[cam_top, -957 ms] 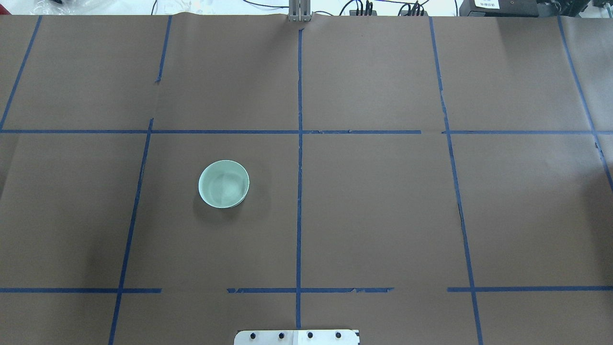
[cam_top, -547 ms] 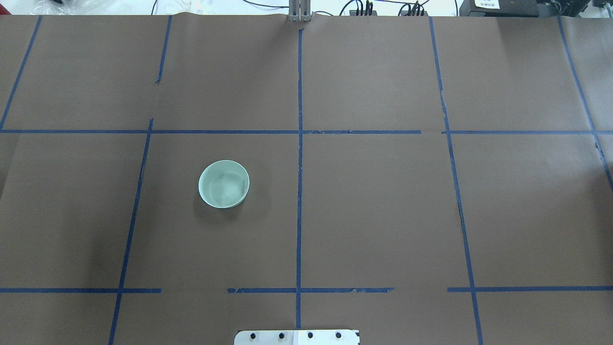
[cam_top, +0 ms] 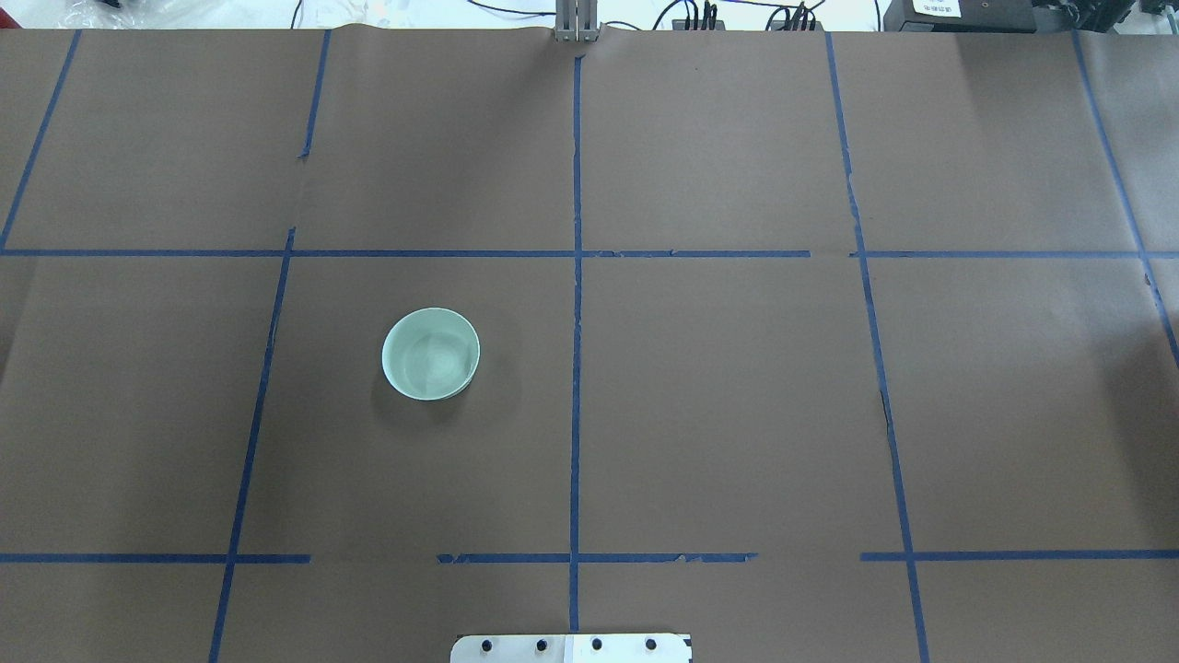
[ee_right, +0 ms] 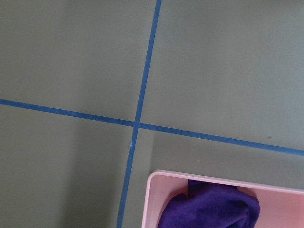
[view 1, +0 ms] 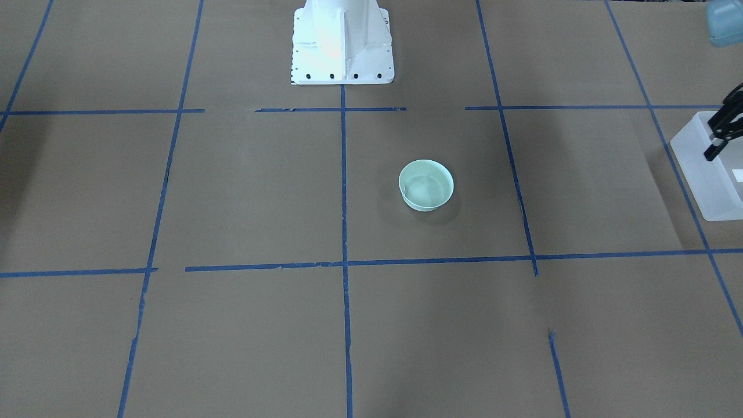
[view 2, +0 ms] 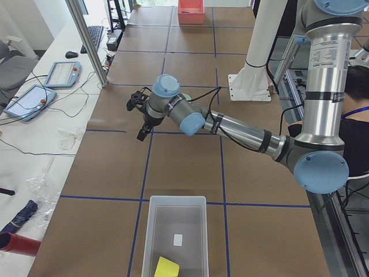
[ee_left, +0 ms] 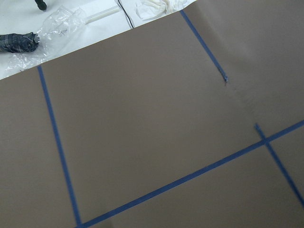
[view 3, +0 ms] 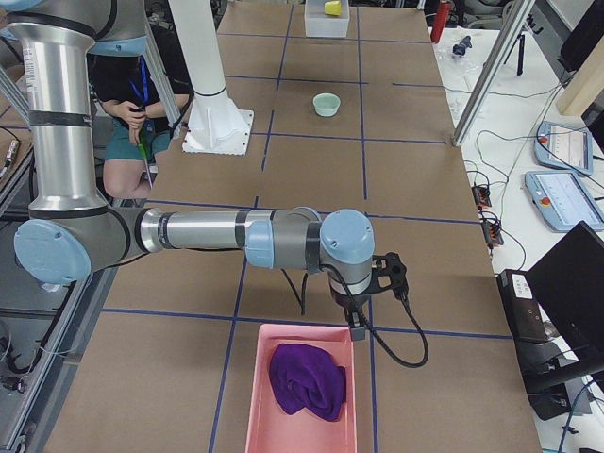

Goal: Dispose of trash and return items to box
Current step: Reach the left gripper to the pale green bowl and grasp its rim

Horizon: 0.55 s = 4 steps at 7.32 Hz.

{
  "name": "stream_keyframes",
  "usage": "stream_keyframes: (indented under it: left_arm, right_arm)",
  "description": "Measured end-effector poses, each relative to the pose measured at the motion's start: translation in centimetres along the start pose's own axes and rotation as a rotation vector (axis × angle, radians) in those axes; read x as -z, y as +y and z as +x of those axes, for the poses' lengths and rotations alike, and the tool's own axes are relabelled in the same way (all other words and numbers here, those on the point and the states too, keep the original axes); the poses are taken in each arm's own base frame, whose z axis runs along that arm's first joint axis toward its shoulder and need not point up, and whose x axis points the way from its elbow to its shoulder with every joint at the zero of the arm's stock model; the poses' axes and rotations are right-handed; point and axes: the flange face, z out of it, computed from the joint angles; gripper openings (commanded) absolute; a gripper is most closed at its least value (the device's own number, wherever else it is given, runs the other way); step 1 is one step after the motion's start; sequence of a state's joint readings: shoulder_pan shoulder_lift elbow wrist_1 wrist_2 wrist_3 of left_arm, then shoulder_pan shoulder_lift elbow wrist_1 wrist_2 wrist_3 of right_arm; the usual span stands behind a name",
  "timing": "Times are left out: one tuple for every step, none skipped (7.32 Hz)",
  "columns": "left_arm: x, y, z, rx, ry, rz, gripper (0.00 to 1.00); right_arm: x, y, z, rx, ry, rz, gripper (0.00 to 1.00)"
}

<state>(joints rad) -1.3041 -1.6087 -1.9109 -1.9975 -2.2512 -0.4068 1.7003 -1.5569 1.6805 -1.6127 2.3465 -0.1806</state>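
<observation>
The pale mint-green bowl stands upright and empty on the brown paper, left of the centre tape line; it also shows in the front view and the right view. The translucent box sits at the table's left end with a yellow item inside; its corner shows in the front view. My left gripper hangs in the air between bowl and box, empty, cut off by the front view's edge; it is open. My right gripper hovers by the pink tray's rim; it is open too.
A pink tray holds a purple cloth at the table's right end. The robot's white base stands mid-table at the near edge. Crumpled plastic and a metal pole are at the far edge.
</observation>
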Motion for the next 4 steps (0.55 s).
stream_keyframes:
  left_arm:
    - [-2.0, -1.4, 5.3, 0.073, 0.038, -0.012, 0.99]
    - [-4.9, -2.0, 11.7, 0.153, 0.066, -0.034, 0.89]
    - [-8.1, -1.1, 18.0, 0.239, 0.075, -0.059, 0.81]
    - [-11.6, 0.6, 24.1, 0.328, 0.074, -0.081, 0.75]
  right_arm:
    - [-0.2, -0.1, -0.4, -0.005, -0.003, -0.001, 1.00]
    - [-0.4, 0.2, -0.5, -0.007, -0.005, -0.005, 1.00]
    - [-0.7, 0.6, -0.4, -0.008, -0.006, -0.009, 1.00]
    - [-0.9, 1.0, -0.2, -0.007, -0.006, -0.010, 1.00]
